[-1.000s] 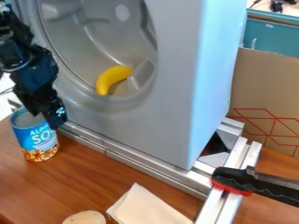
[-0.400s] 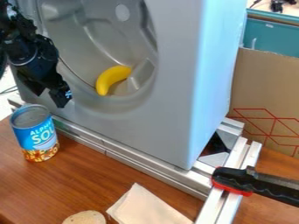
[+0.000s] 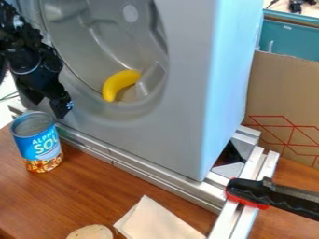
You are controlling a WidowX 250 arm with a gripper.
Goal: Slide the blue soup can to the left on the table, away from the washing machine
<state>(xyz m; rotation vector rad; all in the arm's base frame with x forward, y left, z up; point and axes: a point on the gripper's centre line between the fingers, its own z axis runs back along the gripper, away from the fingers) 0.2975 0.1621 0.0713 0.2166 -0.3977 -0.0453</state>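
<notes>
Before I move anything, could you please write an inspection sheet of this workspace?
Surface: wood-grain table.
Things at hand: blue-labelled can, upright; yellow banana in the grey machine's recess.
Clutter: pale sheet, round tan item, black-and-red clamp on metal rails.
Grippers: black gripper near the can's rim, jaws apart.
Cables: thin dark lines at the left edge, possibly cables.
Surroundings: cardboard, teal panel.
</notes>
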